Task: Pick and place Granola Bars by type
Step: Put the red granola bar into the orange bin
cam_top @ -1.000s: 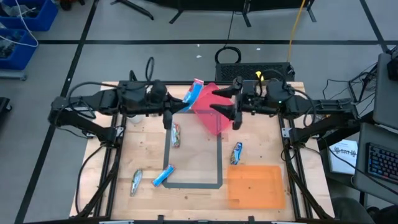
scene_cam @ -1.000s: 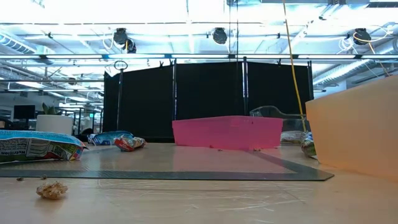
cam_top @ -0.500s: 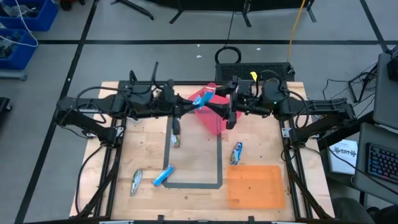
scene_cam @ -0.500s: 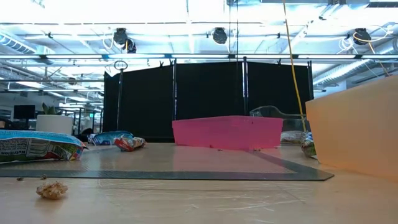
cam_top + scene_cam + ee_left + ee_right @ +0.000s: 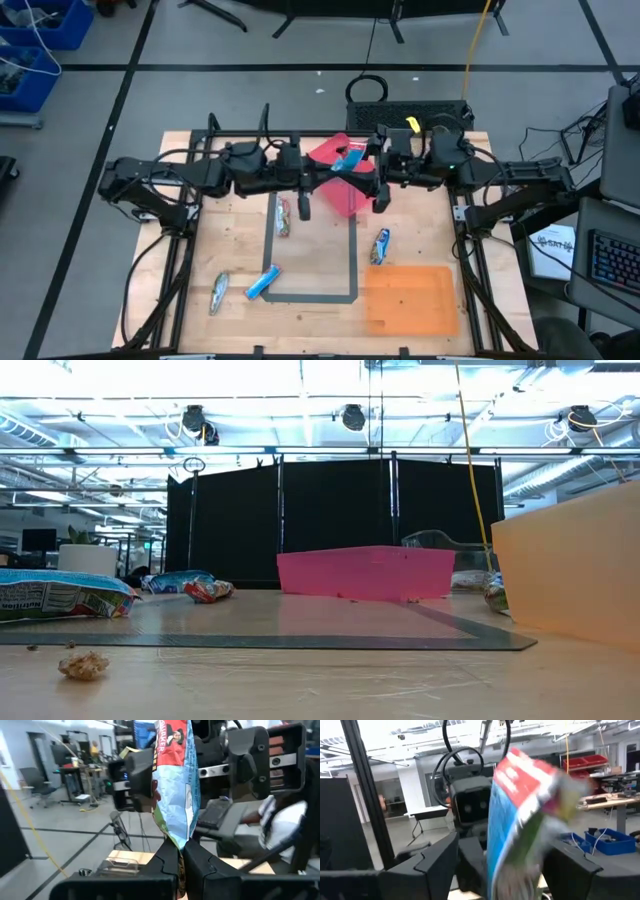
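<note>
One blue-and-red granola bar [image 5: 349,160] is held in the air above the pink bin [image 5: 338,196], clamped at one end by the left gripper [image 5: 181,851], whose fingers are pressed together on the wrapper. The right gripper [image 5: 378,180] is placed just beside the bar, and its fingers are spread wide on either side of the wrapper in the right wrist view without being closed on it; a handover between the arms is judged to be under way, though a release into the bin cannot be ruled out.

Little of the sorting appears to be done. No bar can be made out inside the pink bin, part of which is hidden by the arms, and the orange bin [image 5: 410,300] is seen with nothing in it. Four bars are left loose on the worktop [image 5: 315,315]: one [image 5: 284,218] on the taped outline's left edge, a blue one [image 5: 263,282] near its lower left corner, a silvery one [image 5: 219,293] further left, and one [image 5: 380,246] just above the orange bin. Most of the task is therefore judged to remain.
</note>
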